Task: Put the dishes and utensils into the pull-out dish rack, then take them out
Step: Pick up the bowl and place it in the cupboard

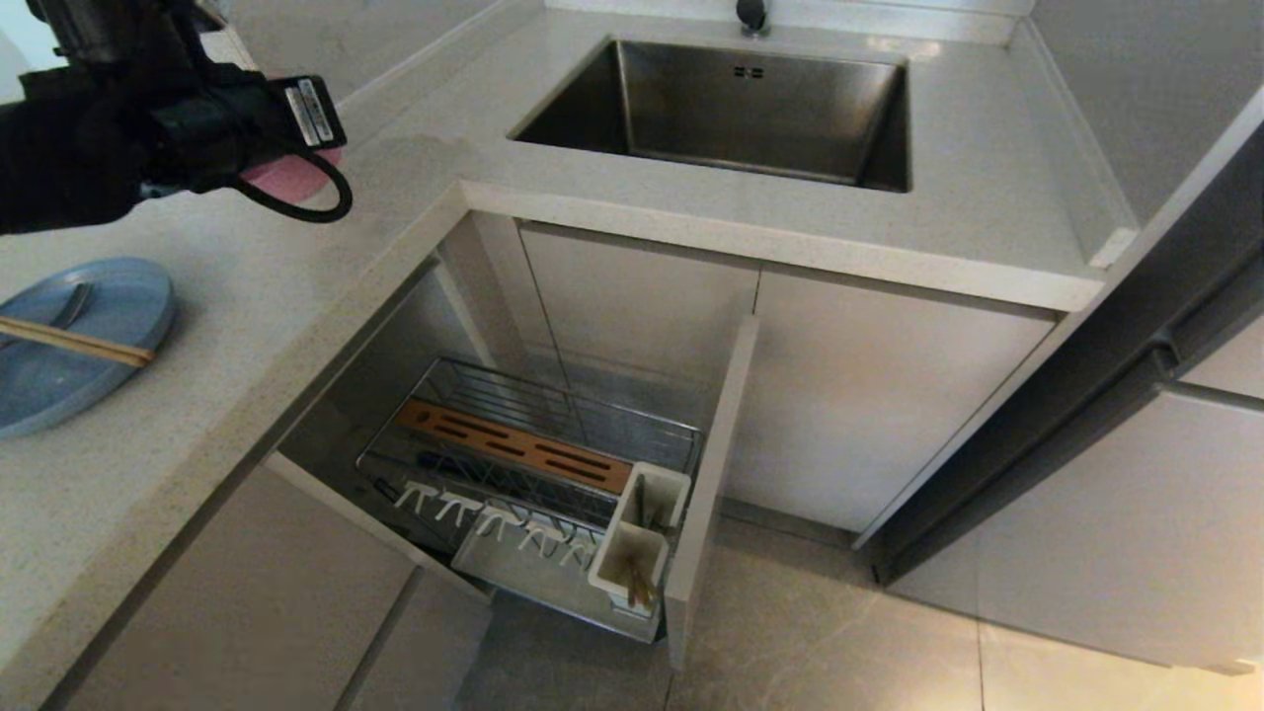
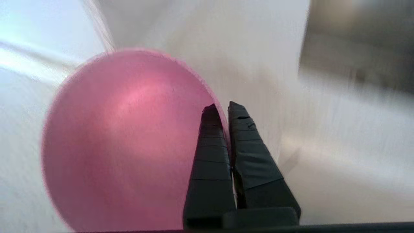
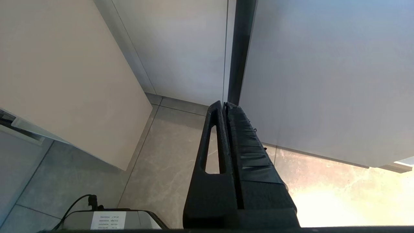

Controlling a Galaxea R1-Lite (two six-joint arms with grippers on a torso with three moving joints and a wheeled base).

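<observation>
The small pink bowl (image 2: 123, 139) fills much of the left wrist view, and my left gripper (image 2: 224, 108) is shut on its rim, one finger inside and one outside. In the head view a sliver of the bowl (image 1: 291, 178) shows under my left arm (image 1: 148, 118), over the counter at the far left; the fingers are hidden there. The pale-blue plate (image 1: 89, 375) lies at the counter's left edge with the wooden chopsticks (image 1: 79, 343) and the spoon (image 1: 71, 306) on it. The pull-out dish rack (image 1: 592, 415) stands drawn out below. My right gripper (image 3: 224, 105) hangs shut and empty over the floor.
The steel sink (image 1: 731, 109) is set in the counter behind the rack. The rack's beige front panel (image 1: 706, 494) juts toward the tiled floor (image 1: 839, 632). White utensil cups (image 1: 642, 533) sit at the rack's front corner, next to white prongs (image 1: 494, 513) and a wooden slotted strip (image 1: 513, 446).
</observation>
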